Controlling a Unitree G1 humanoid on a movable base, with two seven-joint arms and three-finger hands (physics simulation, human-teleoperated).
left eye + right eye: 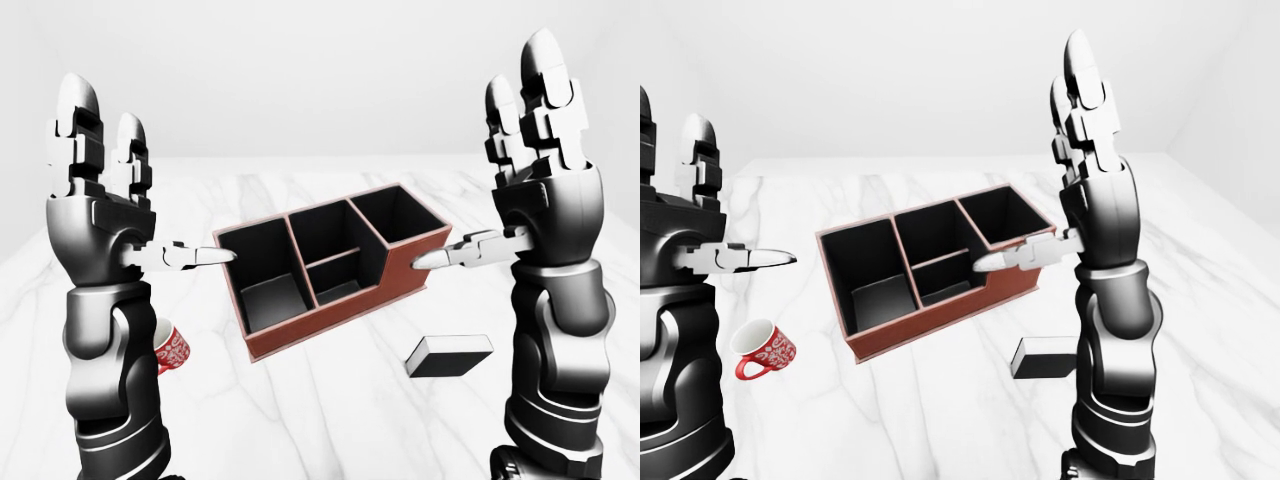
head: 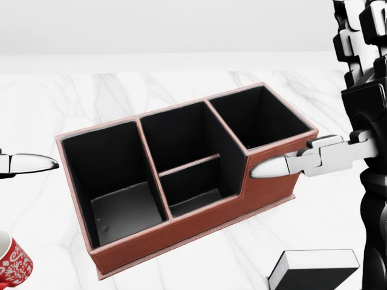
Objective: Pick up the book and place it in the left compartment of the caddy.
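Note:
The caddy (image 2: pixel 181 228) is red-brown outside and black inside, standing slantwise on the white marble table (image 2: pixel 72 96). Its left compartment (image 2: pixel 115 181) is tall, wide and holds nothing. The book (image 1: pixel 450 355), black-covered with white page edges, stands upright on the table below and right of the caddy, touched by neither hand. My left hand (image 1: pixel 135 190) and right hand (image 1: pixel 500 175) are raised on either side of the caddy, both open, fingers upward and thumbs pointing inward. The right thumb (image 2: pixel 275 166) overlaps the caddy's right end in the head view.
A red mug (image 1: pixel 765 348) with a white pattern stands upright on the table, left of and below the caddy. Pale walls stand behind the table. The table's far edge runs across the top of the eye views.

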